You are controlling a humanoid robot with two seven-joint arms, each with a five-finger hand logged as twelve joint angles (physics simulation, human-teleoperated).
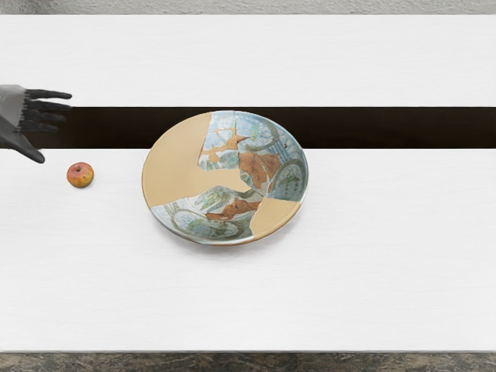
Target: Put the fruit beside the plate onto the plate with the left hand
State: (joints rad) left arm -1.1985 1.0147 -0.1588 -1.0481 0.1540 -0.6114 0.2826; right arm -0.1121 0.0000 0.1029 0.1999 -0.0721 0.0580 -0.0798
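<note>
A small red and yellow apple (80,174) lies on the white table, to the left of the plate. The plate (174,167) is large and round, tan with patches of blue, green and orange pattern, and nothing lies on it. My left hand (35,116) enters from the left edge, up and to the left of the apple and apart from it. Its dark fingers (48,106) are spread and point right, and the thumb (23,143) angles down. It holds nothing.
A dark gap (387,128) runs across the table behind the plate, between the near white surface (310,294) and a far white surface (271,58). The table's front edge runs along the bottom of the view.
</note>
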